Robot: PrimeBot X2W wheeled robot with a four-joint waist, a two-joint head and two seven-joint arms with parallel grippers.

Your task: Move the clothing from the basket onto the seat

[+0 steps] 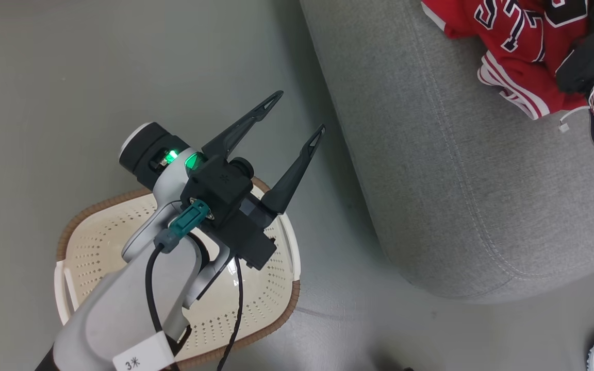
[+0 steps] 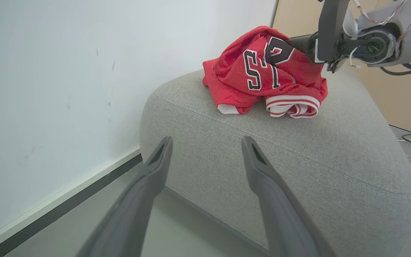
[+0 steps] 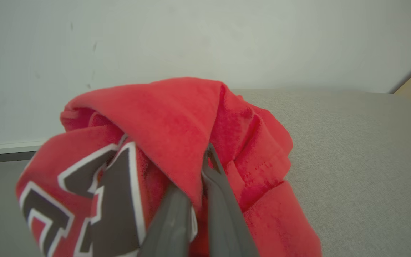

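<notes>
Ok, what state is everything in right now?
clothing: crumpled on the seat, a fold pinched by the right gripper.
basket: upright on the floor, nothing in the part showing.
seat: bearing the clothing.
left gripper: open, holding nothing.
right gripper: shut on the clothing.

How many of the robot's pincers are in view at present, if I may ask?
2. The left pincer hangs open near the basket; the right pincer is shut on the clothing lying on the seat.
</notes>
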